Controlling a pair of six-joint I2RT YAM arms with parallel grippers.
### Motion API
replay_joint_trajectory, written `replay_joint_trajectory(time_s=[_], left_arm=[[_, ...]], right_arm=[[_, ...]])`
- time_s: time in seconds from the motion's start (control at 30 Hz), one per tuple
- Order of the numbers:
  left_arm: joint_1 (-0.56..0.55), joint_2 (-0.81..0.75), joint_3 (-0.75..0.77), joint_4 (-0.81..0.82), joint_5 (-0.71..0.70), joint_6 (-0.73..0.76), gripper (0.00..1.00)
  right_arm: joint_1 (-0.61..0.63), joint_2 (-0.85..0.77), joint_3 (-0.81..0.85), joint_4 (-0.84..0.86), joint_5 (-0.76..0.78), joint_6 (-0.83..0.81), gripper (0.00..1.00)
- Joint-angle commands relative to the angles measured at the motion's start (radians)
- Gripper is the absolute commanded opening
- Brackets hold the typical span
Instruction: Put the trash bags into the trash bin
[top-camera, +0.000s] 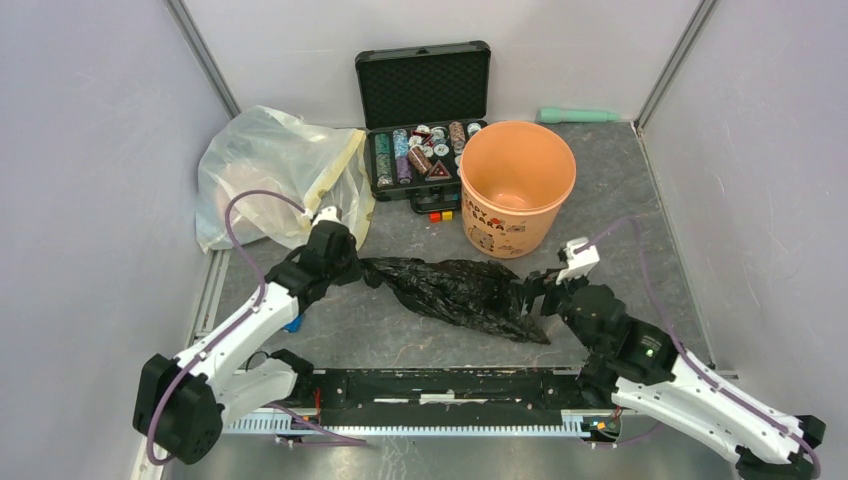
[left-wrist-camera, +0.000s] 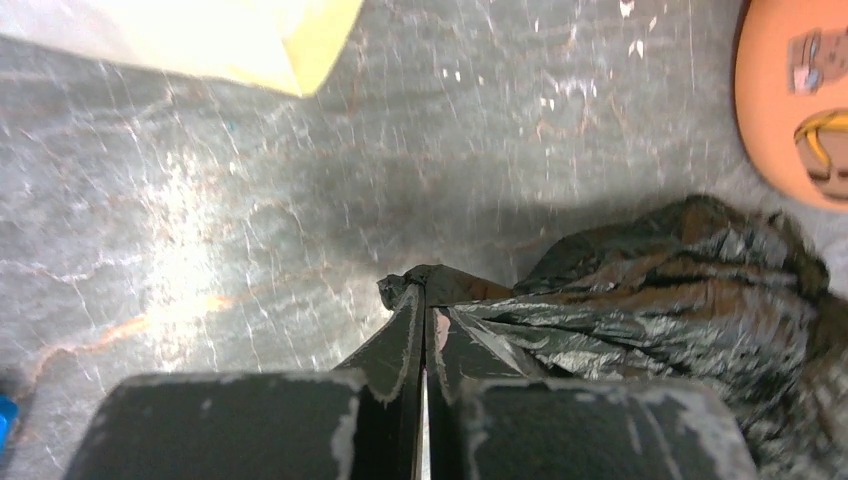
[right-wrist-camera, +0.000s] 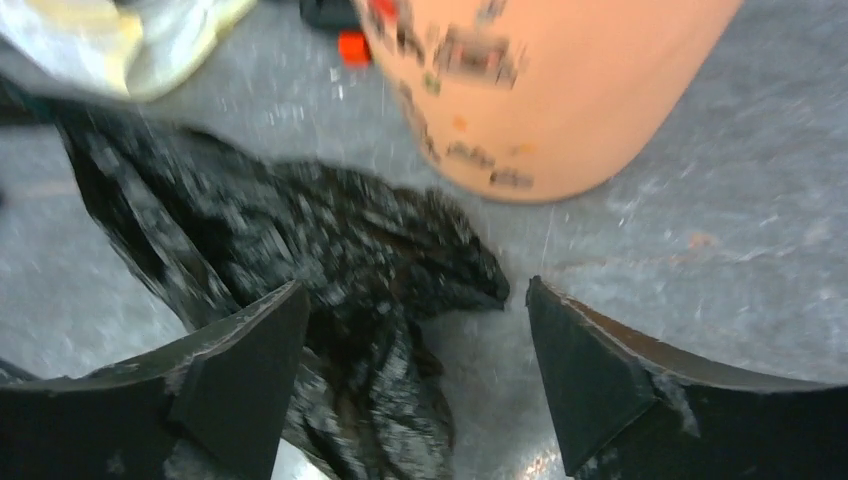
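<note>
The black trash bag (top-camera: 460, 292) lies wrinkled on the table in front of the orange trash bin (top-camera: 517, 186). My left gripper (top-camera: 352, 268) is shut on the bag's left corner; in the left wrist view the jaws (left-wrist-camera: 424, 300) pinch the black plastic (left-wrist-camera: 660, 290), with the bin (left-wrist-camera: 795, 100) at upper right. My right gripper (top-camera: 530, 295) is open at the bag's right end. In the right wrist view its fingers (right-wrist-camera: 250, 350) stand wide apart around the bag's end (right-wrist-camera: 380, 300), below the bin (right-wrist-camera: 560, 90).
A big translucent yellowish-white bag (top-camera: 270, 170) lies at the back left. An open black case of chips (top-camera: 423, 120) stands to the left of the bin. A green cylinder (top-camera: 578, 115) lies at the back wall. Small coloured blocks (top-camera: 440, 214) sit by the case.
</note>
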Motion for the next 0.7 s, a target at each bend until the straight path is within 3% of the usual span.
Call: replay_joint_trajectory(time_s=[0.0, 0.13, 0.17, 0.23, 0.27, 0.3, 0.5, 0.67], left_arm=[[0.064, 0.099, 0.098, 0.062, -0.044, 0.043, 0.02], [0.131, 0.264, 0.217, 0.095, -0.02, 0.106, 0.05], [0.138, 0.314, 0.271, 0.073, -0.015, 0.132, 0.18], [0.135, 0.385, 0.379, -0.011, 0.015, 0.183, 0.75], [0.128, 0.394, 0.414, -0.052, 0.03, 0.194, 0.91], [0.108, 0.382, 0.428, -0.064, 0.023, 0.196, 0.97], [0.031, 0.139, 0.329, -0.084, 0.004, 0.13, 0.97], [0.0, -0.084, 0.18, -0.015, 0.261, 0.105, 0.87]], right_arm=[[0.004, -0.03, -0.15, 0.105, -0.155, 0.081, 0.93], [0.004, -0.01, -0.23, 0.206, -0.272, 0.119, 0.94], [0.004, 0.003, -0.247, 0.237, -0.315, 0.126, 0.93], [0.004, 0.03, -0.286, 0.307, -0.394, 0.143, 0.91], [0.004, 0.051, -0.303, 0.356, -0.438, 0.151, 0.9], [0.004, 0.069, -0.32, 0.39, -0.465, 0.158, 0.89], [0.004, 0.179, -0.364, 0.544, -0.536, 0.177, 0.72], [0.016, 0.316, -0.38, 0.845, -0.773, 0.209, 0.65]])
